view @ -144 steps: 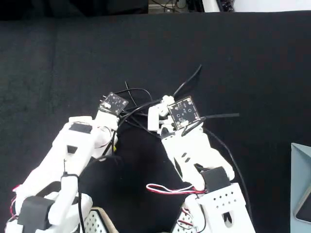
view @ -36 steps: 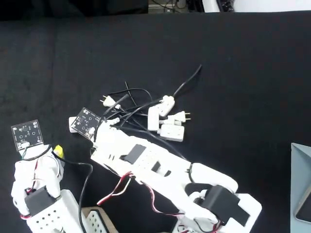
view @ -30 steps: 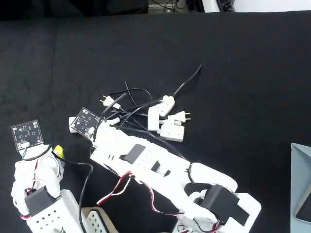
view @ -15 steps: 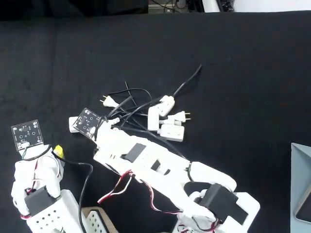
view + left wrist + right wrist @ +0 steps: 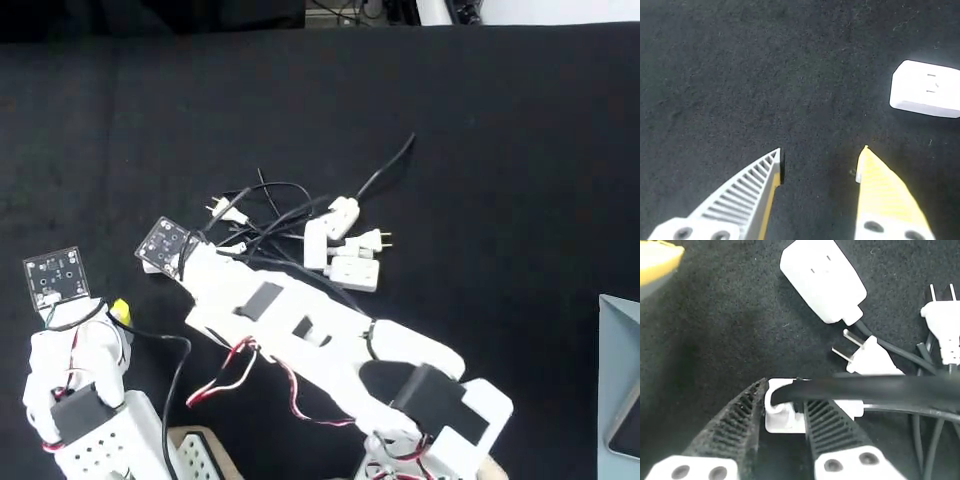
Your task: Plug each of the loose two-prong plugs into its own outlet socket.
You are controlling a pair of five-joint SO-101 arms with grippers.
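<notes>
The right pincer [image 5: 785,394] is clamped on a white plug [image 5: 778,420], while the left pincer [image 5: 821,149] hangs apart near a socket [image 5: 925,89].

Even light, glaring whites, faint shadows

The left arm [image 5: 80,370] and right arm [image 5: 290,320] are white plastic with black motor blocks. The left claw [image 5: 822,150] has one white ribbed finger and one yellow. The right claw [image 5: 785,395] has dark ribbed fingers. Red and white wires [image 5: 235,375] hang beside the right arm.
</notes>
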